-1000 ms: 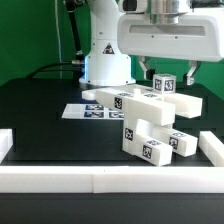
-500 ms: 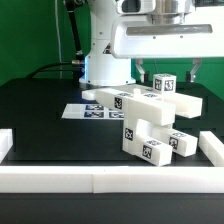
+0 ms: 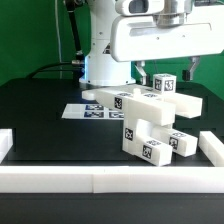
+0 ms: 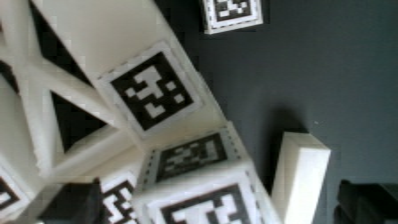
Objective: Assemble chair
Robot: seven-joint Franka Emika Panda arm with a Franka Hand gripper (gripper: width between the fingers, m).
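I see white chair blocks (image 4: pixel 107 40) close up, with black-and-white square tags (image 4: pixel 157 88). A white bar (image 4: pixel 299 185) sits just beside them on the dark table (image 4: pixel 329 80).

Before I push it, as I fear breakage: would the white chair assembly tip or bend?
The chair assembly probably stays stiff: its blocks look chunky. Pushed high, it may tip or come apart, since its pieces stack unevenly.
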